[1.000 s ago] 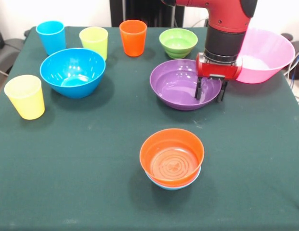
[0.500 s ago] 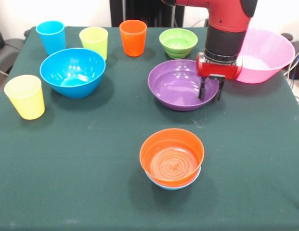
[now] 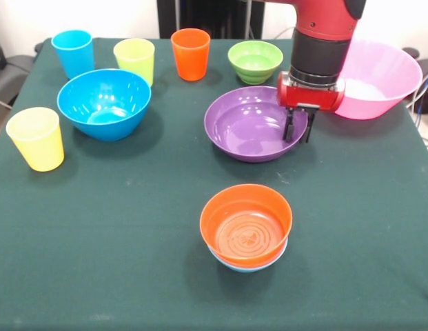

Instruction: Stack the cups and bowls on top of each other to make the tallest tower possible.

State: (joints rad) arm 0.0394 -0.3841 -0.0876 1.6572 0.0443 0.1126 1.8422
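Observation:
My gripper (image 3: 298, 136) is shut on the right rim of the wide purple bowl (image 3: 247, 127), one finger inside and one outside. The bowl tilts, its gripped side raised a little off the cloth. The tower stands near the front: an orange bowl (image 3: 246, 224) nested in a light-blue bowl (image 3: 248, 266). A deep blue bowl (image 3: 103, 103) sits at the left, a small green bowl (image 3: 255, 61) behind the purple one, and a large pink bowl (image 3: 386, 79) at the right, partly behind the arm. Blue (image 3: 73, 53), lime (image 3: 134, 61) and orange (image 3: 190, 54) cups line the back; a yellow cup (image 3: 36, 138) stands far left.
Everything rests on a dark green tablecloth (image 3: 131, 241). The pink bowl lies close to the table's right edge, right beside the arm's wrist. The green bowl is just behind the purple bowl's far rim.
The fingers have closed on the purple bowl's right rim. The gripper has risen slightly and shifted left, tipping the bowl and dragging it a little leftward.

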